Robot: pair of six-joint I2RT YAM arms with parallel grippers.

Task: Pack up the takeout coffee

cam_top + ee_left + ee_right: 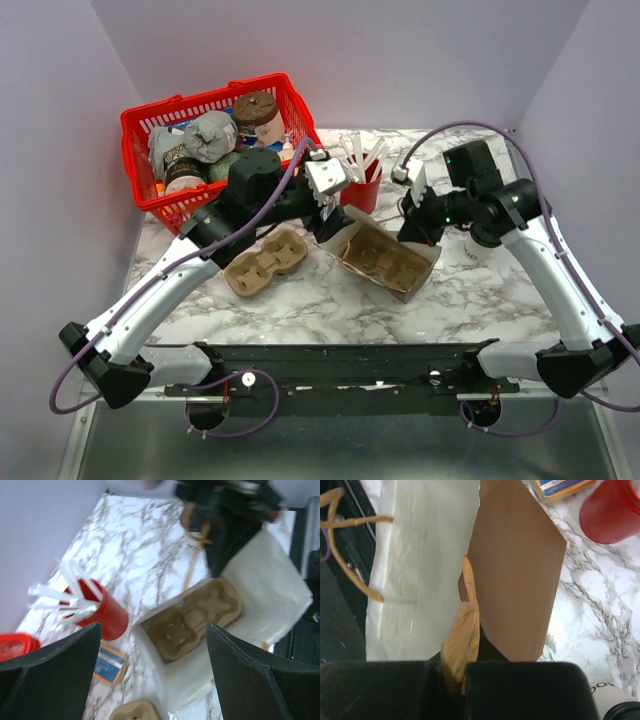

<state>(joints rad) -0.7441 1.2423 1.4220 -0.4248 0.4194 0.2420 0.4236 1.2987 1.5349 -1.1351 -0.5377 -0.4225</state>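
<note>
The takeout coffee (479, 244), a cream-white cup with a black lid, stands at the right under my right arm. Only its edge shows in the right wrist view (616, 706). A brown paper bag (388, 262) lies open at mid-table with a pulp cup carrier (195, 617) inside. My right gripper (415, 226) is shut on the bag's twisted paper handle (463, 635) at the bag's right rim. My left gripper (330, 222) is open and empty, hovering over the bag's left end, and both fingers frame the carrier in the left wrist view (155, 680).
A red cup with white cutlery (364, 182) stands just behind the bag. A second pulp carrier (264, 262) lies to the bag's left. A red basket (292, 95) with tubs and packets sits at the back left. An orange-blue packet (110, 665) lies by the red cup.
</note>
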